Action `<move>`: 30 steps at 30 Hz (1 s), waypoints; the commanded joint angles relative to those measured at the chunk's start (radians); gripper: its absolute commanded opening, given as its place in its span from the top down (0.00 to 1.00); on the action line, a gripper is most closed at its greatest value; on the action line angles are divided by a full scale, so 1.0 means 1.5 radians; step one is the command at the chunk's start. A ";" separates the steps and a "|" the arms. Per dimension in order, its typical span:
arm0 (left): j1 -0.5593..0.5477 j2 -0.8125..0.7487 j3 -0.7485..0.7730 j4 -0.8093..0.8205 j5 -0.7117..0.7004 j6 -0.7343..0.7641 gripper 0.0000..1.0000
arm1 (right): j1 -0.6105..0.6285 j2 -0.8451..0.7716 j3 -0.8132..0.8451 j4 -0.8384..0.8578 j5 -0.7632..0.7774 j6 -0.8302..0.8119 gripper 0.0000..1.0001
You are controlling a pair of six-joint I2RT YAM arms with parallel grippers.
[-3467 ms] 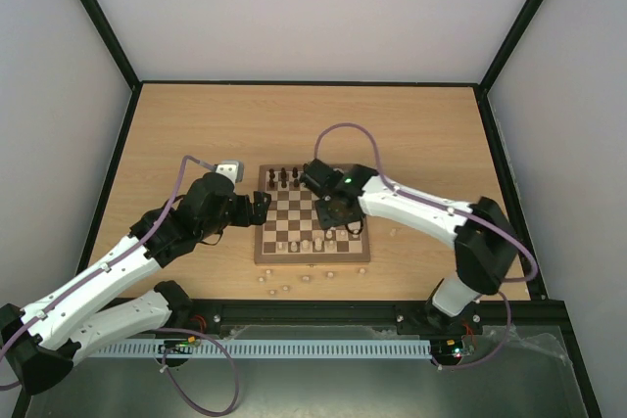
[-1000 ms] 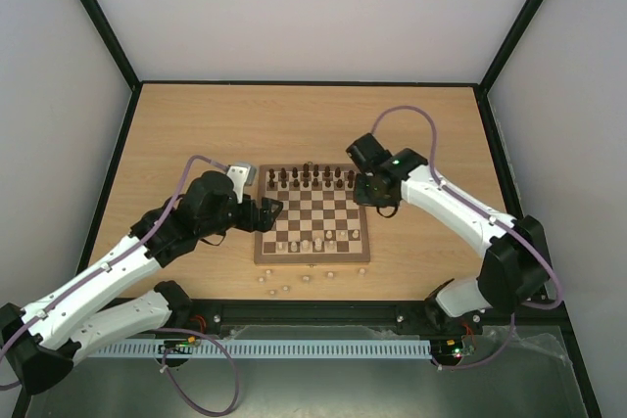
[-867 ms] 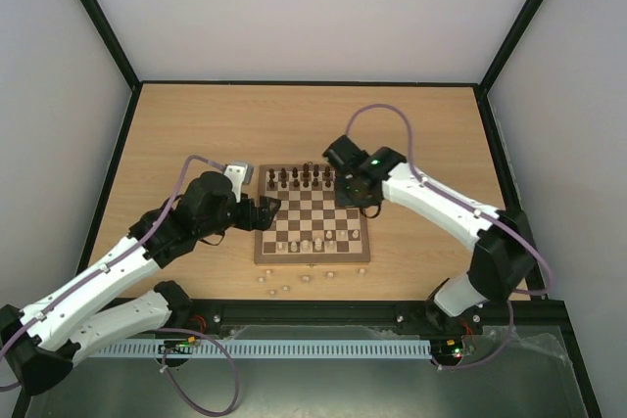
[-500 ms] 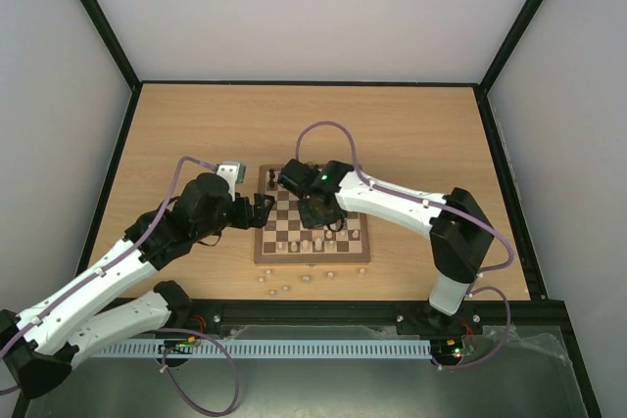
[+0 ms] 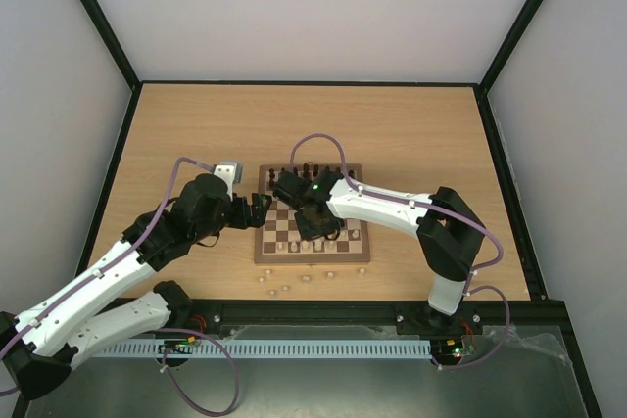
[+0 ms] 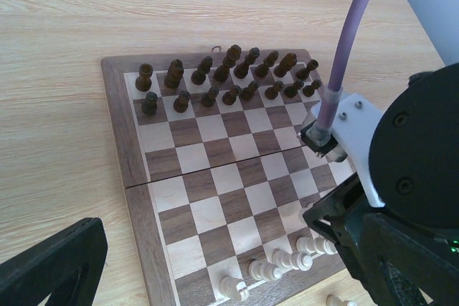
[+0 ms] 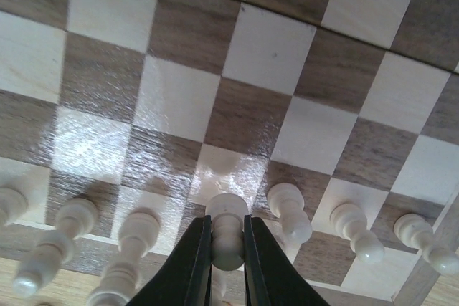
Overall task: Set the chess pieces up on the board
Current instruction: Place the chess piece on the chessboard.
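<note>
Over the board's [image 6: 135, 177] near rows, the right gripper [image 7: 227, 228] pinches a pale pawn [image 7: 226, 209]; the left gripper [image 5: 257, 209] hangs spread beside the board. Dark pieces [image 6: 229, 77] stand in the two far rows; pale ones are partly placed, with loose pale pieces [image 5: 284, 286] lying off-board. The right arm [image 5: 392, 208] hides their full count.

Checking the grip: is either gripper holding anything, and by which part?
Right gripper pinches a pale beige turned wooden pawn by its stem below the head; left gripper holds nothing.
</note>
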 commanded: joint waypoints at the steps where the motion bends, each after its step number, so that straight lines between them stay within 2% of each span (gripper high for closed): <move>1: 0.003 -0.006 0.013 -0.006 -0.007 0.001 0.01 | 0.004 0.005 -0.031 -0.015 -0.014 0.009 0.91; 27: 0.004 -0.008 0.010 -0.005 -0.007 0.001 0.01 | 0.005 0.034 -0.016 0.003 0.007 -0.003 0.88; 30: 0.003 -0.009 0.010 -0.005 -0.007 0.001 0.01 | 0.004 0.034 -0.015 0.004 0.008 -0.003 0.84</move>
